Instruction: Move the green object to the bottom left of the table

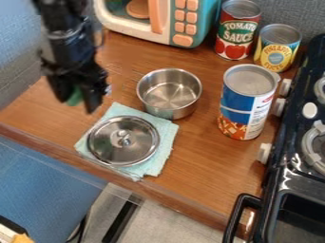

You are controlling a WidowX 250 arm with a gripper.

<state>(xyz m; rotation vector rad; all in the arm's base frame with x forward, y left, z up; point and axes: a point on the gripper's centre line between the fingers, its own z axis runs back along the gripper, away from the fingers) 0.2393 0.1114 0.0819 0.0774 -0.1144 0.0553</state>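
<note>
Wooden counter [203,163], brown and well lit, carries a toy kitchen scene as the black robot hand [81,101] hangs above its left part, closed on a green object [75,97]. The small item, partly hidden by the dark fingers, is held off the surface, to the left of an uncovered metal pot [170,90]. Nearer the counter's front edge, a round metal lid [138,148], its knob facing up, lies on a pale teal cloth [164,144] just beside the pot. To the right of the pot stands a tall can [244,107] with a blue, white and orange label. Behind it, two more cans stand upright near each other, one with a red and green label [236,33], the other with a yellow and blue one [277,47]. Along the back sits a teal and white toy microwave [166,23] with orange buttons; at right, a black toy stove [278,180] shows pale knobs and a black handle [236,216].
</note>
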